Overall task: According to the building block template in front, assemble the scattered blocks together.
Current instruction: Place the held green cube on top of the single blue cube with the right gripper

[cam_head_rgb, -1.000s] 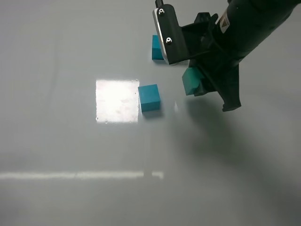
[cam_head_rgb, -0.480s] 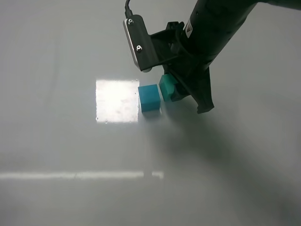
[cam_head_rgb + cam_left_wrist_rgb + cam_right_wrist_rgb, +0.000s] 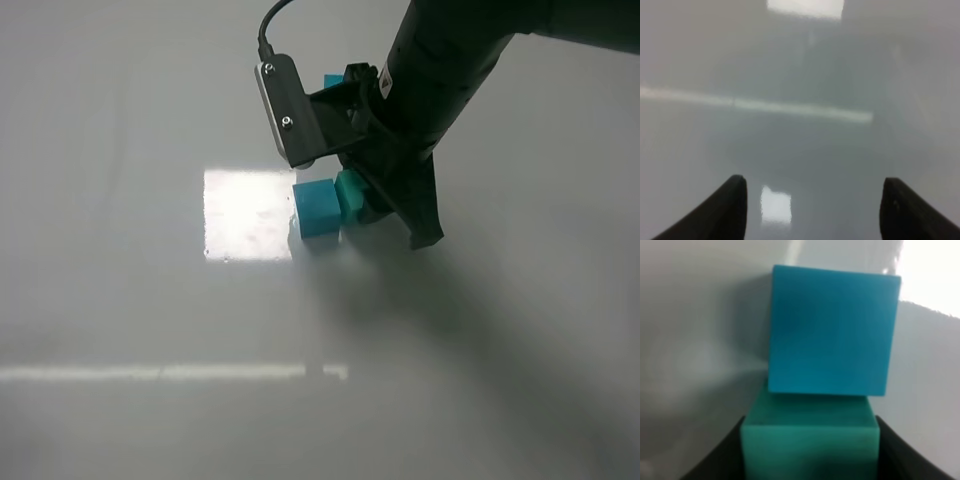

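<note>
The cyan-blue cube (image 3: pixel 316 208) of the scattered blocks rests on the grey table. My right gripper (image 3: pixel 372 205) has reached across the middle and is shut on the teal-green cube (image 3: pixel 350 190), which sits pressed against the blue cube's right side. In the right wrist view the green cube (image 3: pixel 810 440) lies between the dark fingers (image 3: pixel 715 465) of the gripper (image 3: pixel 810 460), flush against the blue cube (image 3: pixel 832 330). Only a blue corner of the building block template (image 3: pixel 333 80) shows behind the arm. My left gripper (image 3: pixel 815 210) stands open over bare table with nothing between its fingers.
A bright square glare patch (image 3: pixel 250 213) lies just left of the blue cube, and a pale light streak (image 3: pixel 170 372) crosses the table nearer the front. The right arm's camera housing (image 3: pixel 290 110) and cable hang above the cubes.
My right gripper carried the teal-green cube leftward and lower, from beside the template to the blue cube's right side. The arm now covers most of the template. The blue cube stayed put.
</note>
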You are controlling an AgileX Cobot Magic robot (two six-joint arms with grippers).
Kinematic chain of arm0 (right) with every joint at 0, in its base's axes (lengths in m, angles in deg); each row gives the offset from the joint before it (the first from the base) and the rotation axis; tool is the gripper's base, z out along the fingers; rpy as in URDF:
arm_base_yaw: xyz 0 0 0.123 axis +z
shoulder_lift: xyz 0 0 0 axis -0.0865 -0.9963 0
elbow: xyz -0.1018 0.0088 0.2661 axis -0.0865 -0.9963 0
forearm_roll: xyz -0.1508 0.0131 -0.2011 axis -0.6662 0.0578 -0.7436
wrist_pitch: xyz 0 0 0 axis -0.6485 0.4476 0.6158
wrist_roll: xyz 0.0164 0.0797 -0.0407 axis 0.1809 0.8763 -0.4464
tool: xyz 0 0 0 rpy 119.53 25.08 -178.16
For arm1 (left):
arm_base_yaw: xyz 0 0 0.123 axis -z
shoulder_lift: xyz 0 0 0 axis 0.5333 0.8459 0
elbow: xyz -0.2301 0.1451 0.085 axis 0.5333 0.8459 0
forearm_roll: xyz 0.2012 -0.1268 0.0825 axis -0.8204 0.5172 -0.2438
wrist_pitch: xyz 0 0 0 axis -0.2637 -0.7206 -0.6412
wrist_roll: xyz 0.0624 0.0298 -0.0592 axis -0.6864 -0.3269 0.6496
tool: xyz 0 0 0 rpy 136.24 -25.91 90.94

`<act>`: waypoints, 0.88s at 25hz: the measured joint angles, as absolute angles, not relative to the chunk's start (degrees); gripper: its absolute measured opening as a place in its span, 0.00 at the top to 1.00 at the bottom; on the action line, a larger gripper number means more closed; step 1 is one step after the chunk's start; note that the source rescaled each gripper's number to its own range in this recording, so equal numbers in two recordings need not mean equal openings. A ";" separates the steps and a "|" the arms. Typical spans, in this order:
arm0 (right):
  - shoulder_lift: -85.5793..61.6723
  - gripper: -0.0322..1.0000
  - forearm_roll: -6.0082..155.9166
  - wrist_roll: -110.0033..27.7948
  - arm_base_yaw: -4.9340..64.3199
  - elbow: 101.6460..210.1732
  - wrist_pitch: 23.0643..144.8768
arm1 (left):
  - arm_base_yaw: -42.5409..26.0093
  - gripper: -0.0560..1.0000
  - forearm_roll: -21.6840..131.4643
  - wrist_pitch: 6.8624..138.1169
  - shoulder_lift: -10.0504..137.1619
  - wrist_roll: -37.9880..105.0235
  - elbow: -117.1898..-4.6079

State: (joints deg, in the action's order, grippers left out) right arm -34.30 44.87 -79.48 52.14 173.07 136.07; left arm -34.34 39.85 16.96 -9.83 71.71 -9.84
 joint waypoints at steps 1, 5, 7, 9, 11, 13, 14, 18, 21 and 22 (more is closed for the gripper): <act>-34.63 0.96 44.79 -79.48 52.14 173.07 135.91 | -34.34 0.46 39.85 16.96 -9.83 71.71 -9.84; -35.55 0.96 44.40 -77.68 52.14 173.07 135.55 | -34.34 0.46 39.85 16.96 -9.83 71.71 -9.84; -35.68 0.96 44.35 -76.41 52.14 173.07 135.50 | -34.34 0.46 39.85 16.96 -9.83 71.65 -9.84; -35.68 0.96 44.35 -75.71 52.14 173.07 135.36 | -34.34 0.46 39.85 16.96 -9.83 71.65 -9.84; -35.68 0.96 44.07 -75.42 52.14 173.07 134.85 | -34.34 0.46 39.85 16.96 -9.83 71.65 -9.84; -35.68 0.96 43.52 -75.21 52.14 173.07 134.21 | -34.34 0.46 39.85 16.96 -9.83 71.65 -9.84; -35.68 0.94 43.33 -75.15 52.14 173.07 133.90 | -34.34 0.46 39.85 16.96 -9.83 71.65 -9.84; -35.68 0.71 42.89 -74.85 52.14 173.07 133.20 | -34.34 0.46 39.85 16.96 -9.83 71.65 -9.84; -35.68 0.47 42.95 -74.80 52.14 173.07 133.02 | -34.34 0.46 39.85 16.96 -9.83 71.65 -9.84; -35.68 0.43 43.02 -74.80 52.14 173.07 133.02 | -34.34 0.46 39.85 16.96 -9.83 71.65 -9.84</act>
State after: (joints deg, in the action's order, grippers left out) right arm -35.68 43.02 -74.80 52.14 173.07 133.02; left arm -34.34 39.85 16.96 -9.83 71.65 -9.84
